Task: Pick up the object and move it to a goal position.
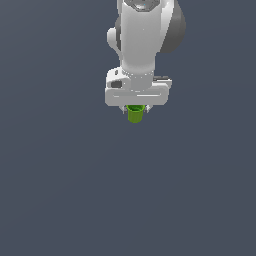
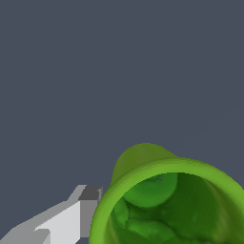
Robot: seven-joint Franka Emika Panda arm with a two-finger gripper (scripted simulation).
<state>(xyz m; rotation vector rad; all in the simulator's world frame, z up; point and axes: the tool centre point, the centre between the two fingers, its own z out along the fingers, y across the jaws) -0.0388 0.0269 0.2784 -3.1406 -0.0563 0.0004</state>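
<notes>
**Green cup at the end effector over a plain slate ground**

Slate blue-grey fills both views from edge to edge: one flat, matte field with no seam, no edge, no wall line and no texture. Whether it is a tabletop, a floor or only a backdrop cannot be told, since nothing marks where a surface would end and a room begin. No shadow shows clearly under the arm in the exterior view, so the height of the arm above this ground cannot be judged either.

The white Panda arm [image 1: 142,35] enters from the top of the exterior view and points straight down, a little to the exterior view's right of centre. Its end effector [image 1: 135,108] is a broad white block with two short fingers under it. The small bright green cup [image 1: 135,114] sits right between those fingers, upright, its hollow top up against the block and its lower body hanging clear below the fingertips. The fingers stand close in on either side of the cup, closed down to its narrow width and apparently gripping it.

From the wrist view the cup [image 2: 143,159] looms large, its thick rim and dark green interior open to the camera. One grey-and-white finger [image 2: 71,217] lies just beside the rim; the other is out of frame.
</notes>
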